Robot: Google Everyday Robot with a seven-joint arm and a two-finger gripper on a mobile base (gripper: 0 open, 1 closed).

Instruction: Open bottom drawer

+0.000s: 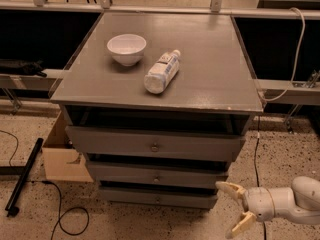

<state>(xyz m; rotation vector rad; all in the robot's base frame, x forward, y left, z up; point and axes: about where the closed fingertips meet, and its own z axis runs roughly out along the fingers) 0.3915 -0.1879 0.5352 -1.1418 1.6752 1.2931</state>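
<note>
Gripper (229, 209) low at 5 o'clock, fingers spread wide, nothing between them, just off right end of bottom drawer (130, 196). Drawer at 6 o'clock, beneath two wider fronts. Farther, on cabinet top (210, 59): bottle (161, 71) lying down, bowl (127, 48) at its 10 o'clock.

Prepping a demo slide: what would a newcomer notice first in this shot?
Probably the grey three-drawer cabinet at centre, with a white bowl and a plastic bottle lying on its side on top. Next, the gripper at lower right, fingers open, level with the bottom drawer and just off its right end, not touching it.
</note>
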